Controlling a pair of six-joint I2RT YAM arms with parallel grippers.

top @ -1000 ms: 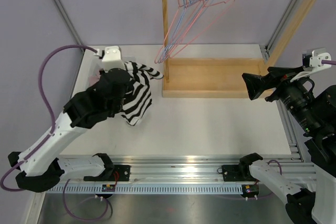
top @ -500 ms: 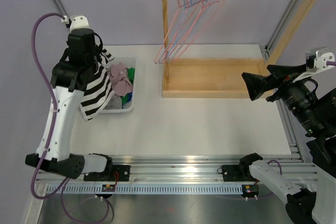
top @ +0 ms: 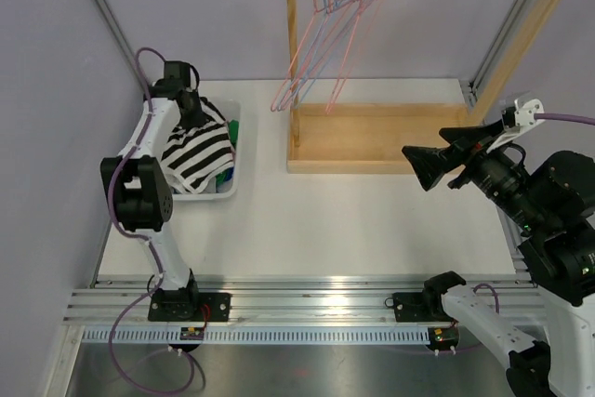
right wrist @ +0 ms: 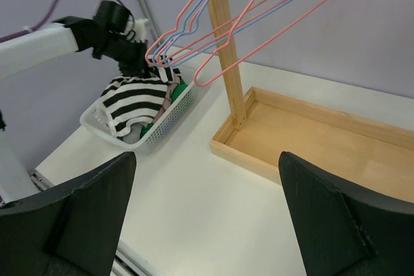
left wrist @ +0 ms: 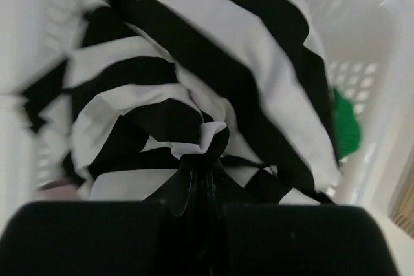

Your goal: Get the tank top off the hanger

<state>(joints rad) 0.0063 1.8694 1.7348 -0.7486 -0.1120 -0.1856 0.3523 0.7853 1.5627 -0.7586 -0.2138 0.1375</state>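
Observation:
The black-and-white striped tank top (top: 197,151) lies bunched in the white basket (top: 206,194) at the table's far left. It is off the hangers. My left gripper (top: 192,111) reaches over the basket's far side and is shut on a fold of the tank top (left wrist: 194,82); the left wrist view shows the fabric pinched at the left gripper's (left wrist: 204,159) tips. Several pink and blue wire hangers (top: 325,44) hang bare on the wooden rail. My right gripper (top: 423,163) hovers open and empty at the right; in its own view the right gripper (right wrist: 207,156) looks over bare table.
The wooden rack's tray base (top: 372,137) and upright post (top: 292,53) stand at the back centre. Other clothes, pink and green (right wrist: 176,92), lie in the basket (right wrist: 162,121) under the tank top (right wrist: 132,98). A metal rail (top: 307,295) runs along the near edge.
The left arm swung the tank top from above the table's left side out over the basket and lowered it in. The right gripper shifted slightly left, staying open.

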